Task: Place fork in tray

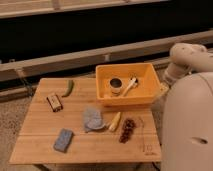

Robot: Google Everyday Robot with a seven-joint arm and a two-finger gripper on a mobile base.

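The table (35,150) is bare along its front edge and between the small box (54,102) and the grey cloth (92,120). Cloth, pale yellow piece (115,121), dark grapes (128,130) and thin fork (141,131) crowd the strip in front of the tray (125,99). Inside the tray, a round cup (115,84) and a cream utensil (129,86) fill the middle, leaving its right end free. The white arm (187,60) blocks the table's right side; the gripper hangs open by the tray's right end.
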